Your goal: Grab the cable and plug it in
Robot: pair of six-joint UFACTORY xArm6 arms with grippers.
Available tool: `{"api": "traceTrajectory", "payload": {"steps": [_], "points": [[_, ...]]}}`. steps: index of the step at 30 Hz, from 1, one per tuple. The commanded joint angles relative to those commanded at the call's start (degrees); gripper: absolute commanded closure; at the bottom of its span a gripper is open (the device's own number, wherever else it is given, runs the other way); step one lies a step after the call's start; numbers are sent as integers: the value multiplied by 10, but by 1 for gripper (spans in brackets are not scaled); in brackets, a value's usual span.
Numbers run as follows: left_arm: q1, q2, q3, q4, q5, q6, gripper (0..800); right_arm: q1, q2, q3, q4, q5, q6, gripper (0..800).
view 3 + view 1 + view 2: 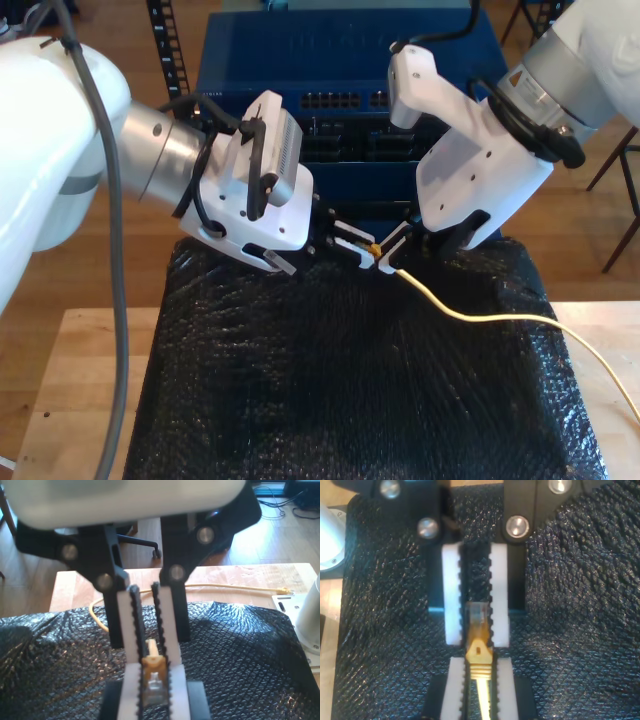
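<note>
The yellow cable [480, 318] runs from the exterior view's lower right up to the middle, where both grippers meet above the black mat. My first gripper [150, 652], on the arm at the exterior view's right [392, 250], is shut on the ribbed yellow boot [479, 667] just behind the plug. My second gripper [476, 630], on the arm at the exterior view's left [362, 248], is shut on the clear plastic plug [477, 612] at the tip. The plug [155, 685] also shows between the second gripper's white pads [131, 690]. The cable's far end [282, 589] lies on the wooden table.
A blue network switch [340, 60] with rows of ports [330, 100] stands behind the grippers. Black bubble-wrap mat [330, 380] covers the wooden table [70, 390]. A silver arm base [312, 615] stands at the mat's edge. An office chair's foot [145, 542] is on the floor beyond.
</note>
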State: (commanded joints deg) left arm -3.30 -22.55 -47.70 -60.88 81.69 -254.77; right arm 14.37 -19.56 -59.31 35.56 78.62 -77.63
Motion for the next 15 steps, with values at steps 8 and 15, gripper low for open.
{"api": "traceTrajectory", "payload": {"steps": [8, 15], "points": [[0, -1, 1, 0, 1, 0, 794, 0, 0, 0, 0, 0, -1, 781], [-1, -1, 5, 0, 1, 0, 795, -1, 0, -4, 0, 0, 0, 419]]}}
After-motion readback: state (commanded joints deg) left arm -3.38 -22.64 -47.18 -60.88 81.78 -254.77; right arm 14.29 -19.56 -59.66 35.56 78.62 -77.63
